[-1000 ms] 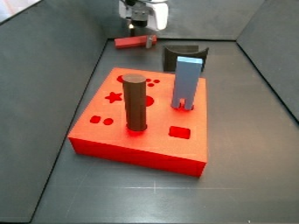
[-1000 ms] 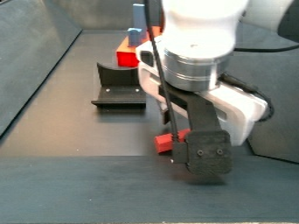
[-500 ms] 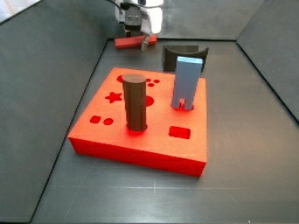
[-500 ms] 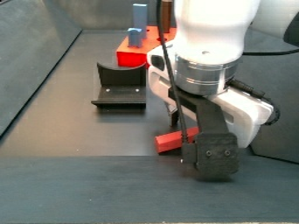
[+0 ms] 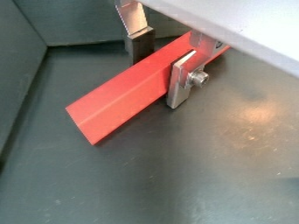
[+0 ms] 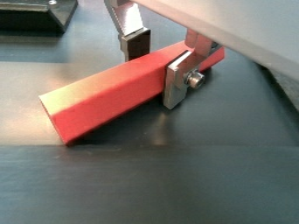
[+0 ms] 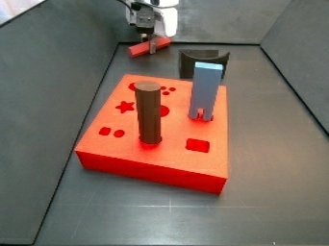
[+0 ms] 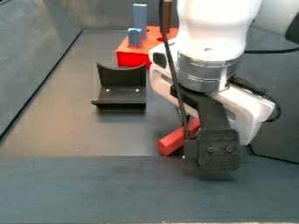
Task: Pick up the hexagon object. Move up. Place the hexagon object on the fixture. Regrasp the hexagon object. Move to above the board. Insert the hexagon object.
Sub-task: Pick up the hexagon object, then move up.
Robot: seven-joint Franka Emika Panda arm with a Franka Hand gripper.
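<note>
The hexagon object [image 5: 122, 94] is a slim red-orange bar lying crosswise between my gripper's [image 5: 158, 73] two fingers, which are shut on it near its middle. Both wrist views show one end [image 6: 93, 101] sticking out over the dark floor. In a side view the bar [image 8: 173, 142] rests tilted on the floor under the white hand; in another side view it [image 7: 145, 45] is at the far end, behind the board [image 7: 174, 159]. The dark fixture [image 7: 202, 60] [image 8: 119, 85] stands apart from the gripper [image 7: 150, 29], between it and the board.
A dark brown cylinder [image 7: 149, 113] and a light blue block [image 7: 207, 93] stand upright in the red board. The grey walls of the enclosure slope in on both sides. The fixture's corner [image 6: 35, 13] shows in a wrist view.
The gripper has closed on the bar; the bar is still on the floor but now rests tilted. Board, cylinder, block and fixture have not moved.
</note>
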